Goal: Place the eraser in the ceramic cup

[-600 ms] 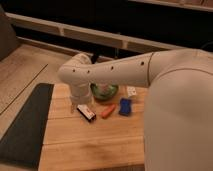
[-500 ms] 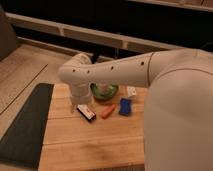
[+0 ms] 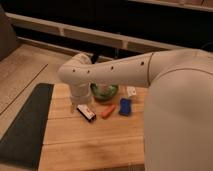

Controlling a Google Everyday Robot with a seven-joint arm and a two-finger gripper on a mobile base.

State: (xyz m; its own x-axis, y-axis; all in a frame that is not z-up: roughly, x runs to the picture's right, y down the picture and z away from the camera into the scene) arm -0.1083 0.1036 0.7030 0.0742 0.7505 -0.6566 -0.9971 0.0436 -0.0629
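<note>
The eraser [image 3: 86,112], a black block with a white top face, lies on the wooden table [image 3: 90,145] just left of the centre. The ceramic cup [image 3: 105,91], dark green and glossy, stands behind it and to its right, partly hidden by my arm. My white arm reaches in from the right and bends down at the elbow. The gripper [image 3: 79,104] hangs at its end, high above the table, beside the eraser's far end in the picture. The wrist covers most of the gripper.
An orange stick-shaped item [image 3: 107,111] lies right of the eraser, and a blue block [image 3: 125,106] right of that. A small white object [image 3: 132,91] sits by the cup. A black mat [image 3: 25,125] lies along the table's left side.
</note>
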